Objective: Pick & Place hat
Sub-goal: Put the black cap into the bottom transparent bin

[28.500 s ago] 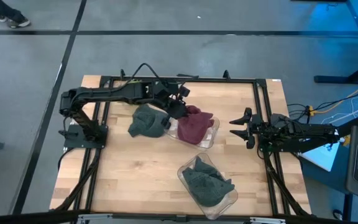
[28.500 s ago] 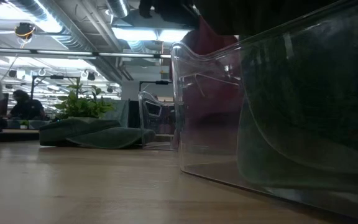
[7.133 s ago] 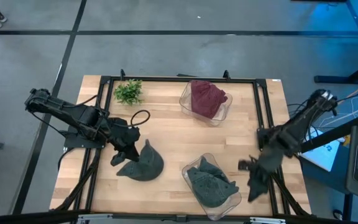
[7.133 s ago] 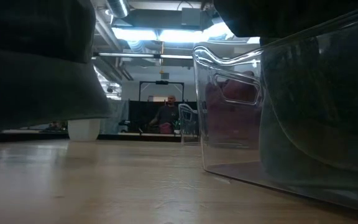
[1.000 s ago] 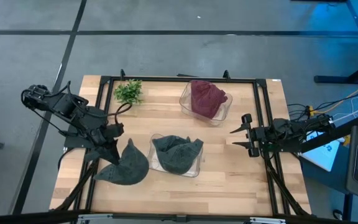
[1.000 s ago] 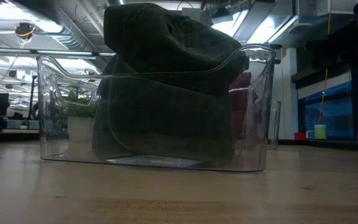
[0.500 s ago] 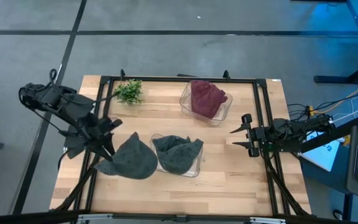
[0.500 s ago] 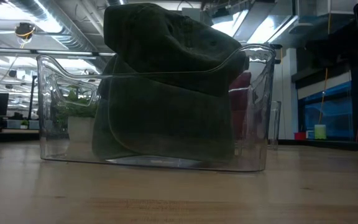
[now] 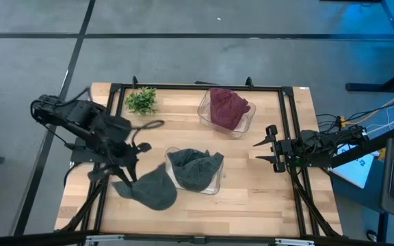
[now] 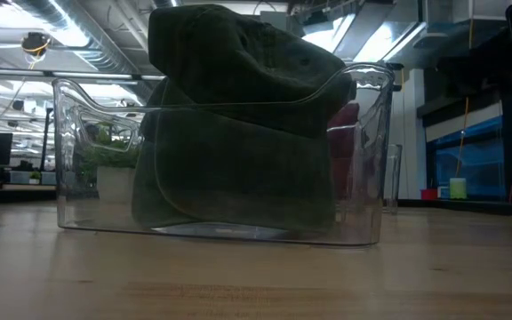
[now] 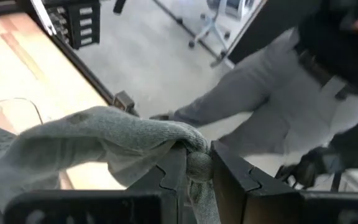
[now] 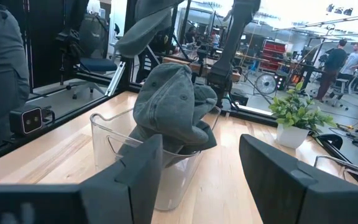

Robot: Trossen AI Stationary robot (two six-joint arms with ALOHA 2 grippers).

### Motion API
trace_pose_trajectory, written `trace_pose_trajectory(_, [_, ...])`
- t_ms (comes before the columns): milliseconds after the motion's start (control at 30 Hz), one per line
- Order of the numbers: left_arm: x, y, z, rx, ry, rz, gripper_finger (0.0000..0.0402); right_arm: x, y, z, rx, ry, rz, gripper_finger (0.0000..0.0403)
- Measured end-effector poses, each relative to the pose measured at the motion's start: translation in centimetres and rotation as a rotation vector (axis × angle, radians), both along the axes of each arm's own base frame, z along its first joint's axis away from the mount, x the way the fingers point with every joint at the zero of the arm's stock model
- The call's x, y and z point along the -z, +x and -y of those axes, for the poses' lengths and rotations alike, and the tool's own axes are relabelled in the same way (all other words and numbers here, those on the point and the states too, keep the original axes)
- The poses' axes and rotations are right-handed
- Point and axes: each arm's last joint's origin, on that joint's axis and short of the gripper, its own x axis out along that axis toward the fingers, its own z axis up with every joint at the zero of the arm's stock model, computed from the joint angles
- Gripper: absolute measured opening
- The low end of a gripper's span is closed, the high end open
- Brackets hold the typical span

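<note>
Grey knit hat (image 9: 150, 191) hangs pinched in my left gripper (image 9: 124, 179) beside the clear bin (image 9: 214, 183), while my right gripper (image 9: 265, 146) waits with jaws half open.

Left claw (image 11: 196, 169) pinches the grey hat (image 11: 98, 142) — a person (image 11: 303, 81) (grey trousers) stands beyond.
</note>
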Motion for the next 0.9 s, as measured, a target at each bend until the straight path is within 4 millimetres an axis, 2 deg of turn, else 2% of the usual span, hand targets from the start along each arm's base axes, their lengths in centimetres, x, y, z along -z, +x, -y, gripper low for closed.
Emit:
trace_pose_trajectory(300, [1.5,4.1,1.0,0.083,0.144,0.002,0.0049,0.0,0.0,0.0,0.000,0.000,0.000,0.0213])
trace_pose_trajectory(667, [0.4,7.7,-0.1,0.047,0.233,0.124,0.0049,0.0,0.0,0.0,0.000,0.000,0.001,0.0213])
trace_pose_trajectory(900, [1.3,10.5,-1.0,0.040,0.369,0.174,0.0049,0.0,0.0,0.0,0.000,0.000,0.001,0.0213])
